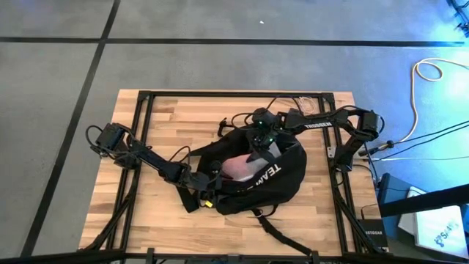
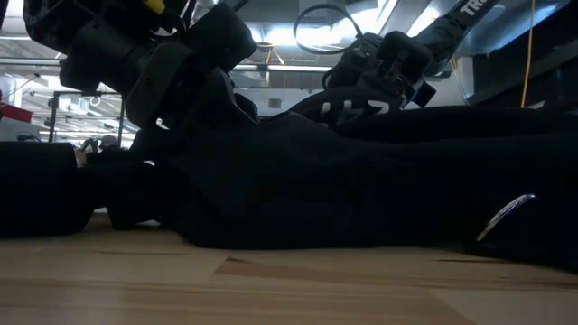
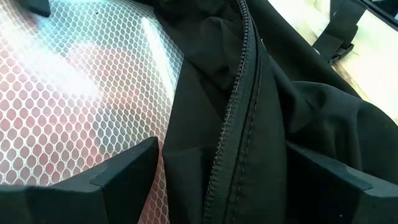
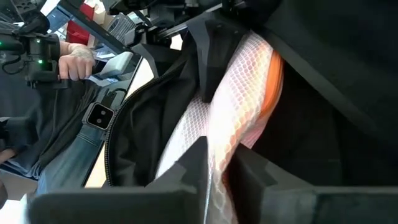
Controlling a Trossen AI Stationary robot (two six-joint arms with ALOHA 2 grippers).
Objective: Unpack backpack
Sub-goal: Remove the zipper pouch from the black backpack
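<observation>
The left gripper [image 1: 207,181] sits at the near-left rim of the backpack [image 1: 282,183], its fingers spread wide with the zippered lip [image 3: 239,106] of the opening running between them; I read that as holding the mouth apart so the other arm can work inside. The backpack itself lies flat in the middle of the wooden table [image 1: 146,220], mouth gaping toward the left, a strap trailing toward the table's near edge. In the opening shows a pale pink pouch covered in white honeycomb mesh [image 1: 238,167]. The right gripper [image 4: 214,168] reaches in from the far right side, its fingers drawn narrow and pinching a fold of that mesh pouch. Room to move looks tight: black fabric walls crowd the pouch on both sides, so straight up through the mouth seems the only free way out. The table left of the bag is bare wood, a likely landing spot. Beyond the table, a person's hand [image 4: 73,59] holds a black controller.
</observation>
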